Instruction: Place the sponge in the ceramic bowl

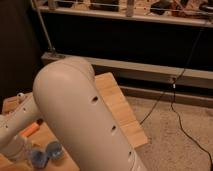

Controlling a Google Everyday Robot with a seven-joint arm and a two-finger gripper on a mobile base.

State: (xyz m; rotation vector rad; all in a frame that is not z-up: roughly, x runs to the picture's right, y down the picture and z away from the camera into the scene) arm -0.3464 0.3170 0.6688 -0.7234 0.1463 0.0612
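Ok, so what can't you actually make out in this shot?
The ceramic bowl: nowhere in the camera view; the big white arm link covers much of the wooden table.
The gripper: low at the left edge beside the sponge; its tip runs off the bottom edge.
The sponge and the blue cup: touching or apart, cannot tell.
The carrot: partly behind the forearm.

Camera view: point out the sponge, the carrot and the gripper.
sponge (36, 159), camera view, its pale blue top.
carrot (30, 130), camera view, middle of its orange body.
gripper (19, 151), camera view, lower left beside the sponge, its pale body.
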